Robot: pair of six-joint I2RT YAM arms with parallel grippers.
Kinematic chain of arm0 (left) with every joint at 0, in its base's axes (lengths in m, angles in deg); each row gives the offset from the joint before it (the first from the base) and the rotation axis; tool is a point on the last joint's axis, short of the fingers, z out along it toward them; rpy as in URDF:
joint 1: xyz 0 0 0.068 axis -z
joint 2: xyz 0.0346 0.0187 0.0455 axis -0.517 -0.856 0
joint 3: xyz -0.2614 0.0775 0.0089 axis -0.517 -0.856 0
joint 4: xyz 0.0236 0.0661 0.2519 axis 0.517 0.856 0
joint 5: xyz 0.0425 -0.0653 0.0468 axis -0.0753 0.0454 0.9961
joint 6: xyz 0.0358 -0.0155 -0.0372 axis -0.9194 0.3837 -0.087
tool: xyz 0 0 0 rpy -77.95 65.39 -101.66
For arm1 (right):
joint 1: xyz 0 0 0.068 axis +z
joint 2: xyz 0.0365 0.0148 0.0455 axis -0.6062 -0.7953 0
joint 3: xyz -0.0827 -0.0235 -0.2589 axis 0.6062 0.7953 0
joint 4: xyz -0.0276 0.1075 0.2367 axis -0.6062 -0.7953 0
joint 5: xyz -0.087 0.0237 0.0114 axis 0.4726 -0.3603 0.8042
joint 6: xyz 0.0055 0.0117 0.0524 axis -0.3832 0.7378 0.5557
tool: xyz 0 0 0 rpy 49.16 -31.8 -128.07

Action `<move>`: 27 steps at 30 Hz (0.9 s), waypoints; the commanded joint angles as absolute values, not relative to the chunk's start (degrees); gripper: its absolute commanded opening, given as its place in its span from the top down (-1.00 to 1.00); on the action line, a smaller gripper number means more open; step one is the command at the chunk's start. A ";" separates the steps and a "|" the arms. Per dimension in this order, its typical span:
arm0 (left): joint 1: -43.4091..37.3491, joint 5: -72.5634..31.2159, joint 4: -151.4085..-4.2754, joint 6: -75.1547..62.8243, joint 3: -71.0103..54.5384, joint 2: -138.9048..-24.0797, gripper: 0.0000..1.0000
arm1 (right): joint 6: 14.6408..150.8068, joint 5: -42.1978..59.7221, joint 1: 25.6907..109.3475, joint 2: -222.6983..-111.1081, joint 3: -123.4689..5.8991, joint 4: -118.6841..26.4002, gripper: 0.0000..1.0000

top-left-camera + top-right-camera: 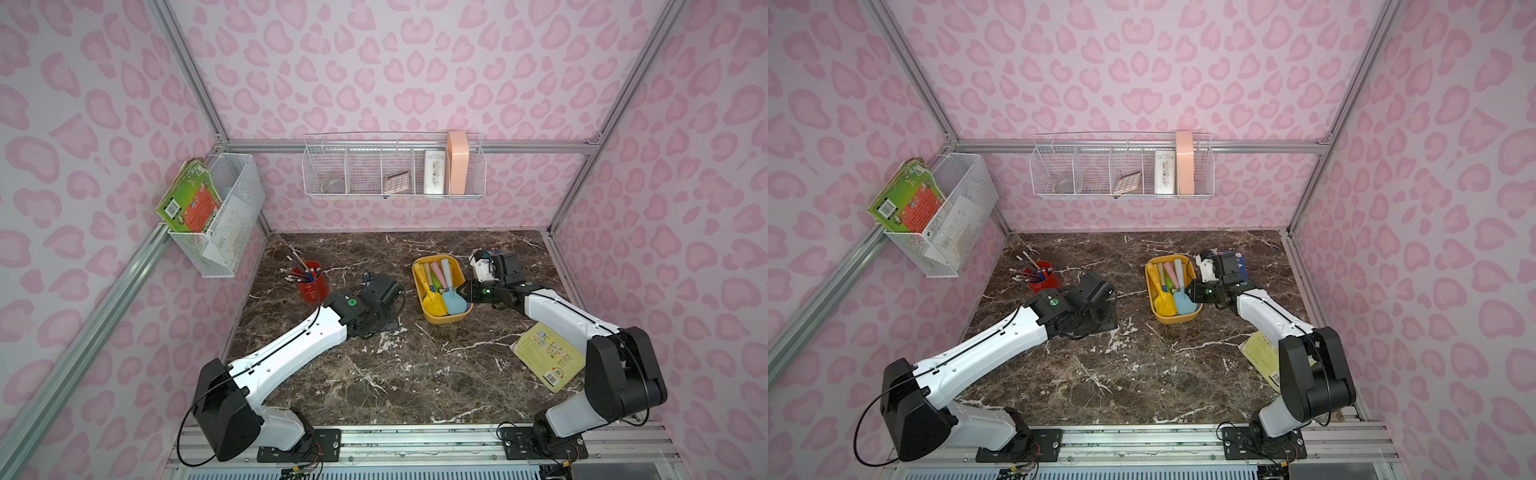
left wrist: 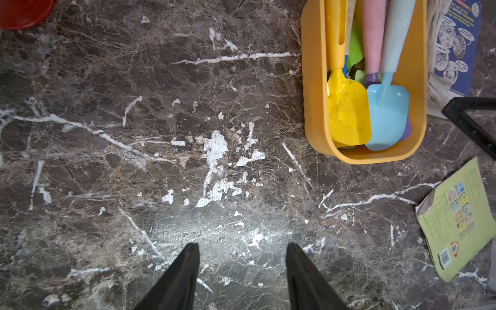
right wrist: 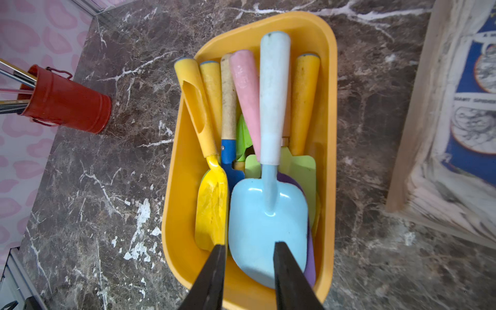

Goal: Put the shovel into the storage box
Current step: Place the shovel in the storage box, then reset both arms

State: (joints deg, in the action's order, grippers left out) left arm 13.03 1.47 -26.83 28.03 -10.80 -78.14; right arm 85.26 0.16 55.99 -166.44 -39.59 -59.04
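Your light blue shovel (image 3: 268, 214) is already lying in the yellow storage box (image 3: 177, 214), blade at 6 o'clock, with the right gripper (image 3: 249, 244) fingers narrowly parted and empty over it and the left gripper (image 2: 241, 244) parted over the marble tabletop (image 2: 107, 161); looks like light, stiff, slick plastic, so I'd grab the handle.

blue book cover (image 3: 475, 107): looks like "GIANT SPIDE…", cut off at the edge | other caption lines there: way too blurry tbh | yellow-green booklet (image 2: 459, 217): barcode, digits unreadable | green book (image 1: 189, 199): barcode too, same deal
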 commanded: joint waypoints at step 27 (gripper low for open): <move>12.91 17.79 -33.76 2.39 -15.90 -65.19 -0.97 | 86.31 11.74 62.48 -145.89 -26.16 -42.97 -0.98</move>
State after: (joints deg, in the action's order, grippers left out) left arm 13.03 10.63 -29.11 9.21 -14.86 -65.90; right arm 86.73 3.88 62.46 -146.13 -25.84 -46.84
